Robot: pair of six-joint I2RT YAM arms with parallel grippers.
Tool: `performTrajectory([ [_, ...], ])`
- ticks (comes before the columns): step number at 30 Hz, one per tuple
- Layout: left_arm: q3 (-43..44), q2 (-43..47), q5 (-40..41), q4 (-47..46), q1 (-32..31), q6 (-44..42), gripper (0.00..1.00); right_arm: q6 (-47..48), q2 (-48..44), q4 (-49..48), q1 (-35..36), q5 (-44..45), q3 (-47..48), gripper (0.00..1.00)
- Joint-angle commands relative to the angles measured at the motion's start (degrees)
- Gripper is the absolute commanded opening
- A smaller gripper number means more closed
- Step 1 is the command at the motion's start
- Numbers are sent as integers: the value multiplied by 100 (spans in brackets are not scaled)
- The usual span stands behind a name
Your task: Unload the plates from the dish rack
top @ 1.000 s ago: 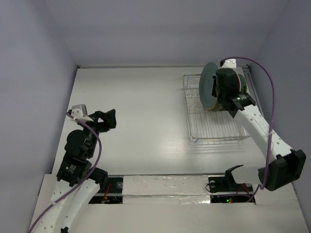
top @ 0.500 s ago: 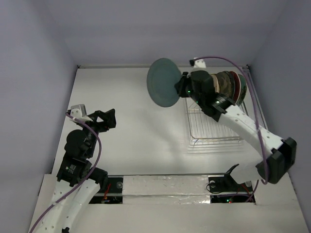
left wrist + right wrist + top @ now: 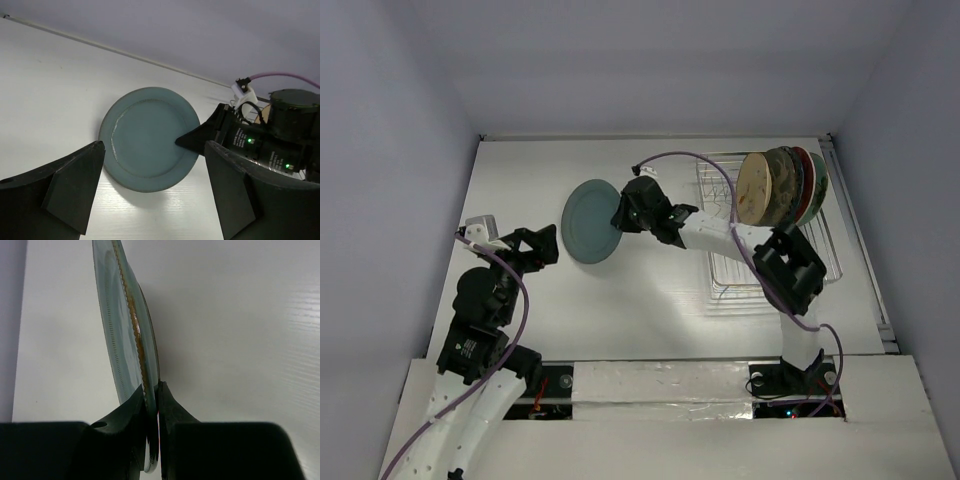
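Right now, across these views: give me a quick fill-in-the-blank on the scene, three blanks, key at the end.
1. The right gripper pinches the teal plate by its ___.
2. The left gripper is ___ and holds nothing.
3. In the top view the teal plate hangs to the ___ of the dish rack, where the other plates stand on edge.
Missing: rim; open; left.
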State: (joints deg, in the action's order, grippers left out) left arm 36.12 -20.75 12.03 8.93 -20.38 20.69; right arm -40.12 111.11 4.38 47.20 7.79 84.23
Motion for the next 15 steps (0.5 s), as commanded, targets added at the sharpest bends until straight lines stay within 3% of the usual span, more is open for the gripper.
performTrajectory([
  [1, -35, 80, -17, -172, 87, 23, 78, -707, -20, -1440, -97, 82, 508, 0],
  [4, -43, 71, -17, -190, 87, 32, 78, -971, 86, -1589, -97, 415, 183, 0],
  [7, -43, 19, -17, -207, 87, 32, 77, -1103, 314, -1599, -97, 451, 68, 14],
  [11, -43, -8, -17, -207, 87, 32, 77, -1200, 464, -1616, -97, 513, -239, 40],
  [15, -52, 19, -17, -207, 87, 41, 77, -1226, 482, -1694, -97, 627, -670, 52],
])
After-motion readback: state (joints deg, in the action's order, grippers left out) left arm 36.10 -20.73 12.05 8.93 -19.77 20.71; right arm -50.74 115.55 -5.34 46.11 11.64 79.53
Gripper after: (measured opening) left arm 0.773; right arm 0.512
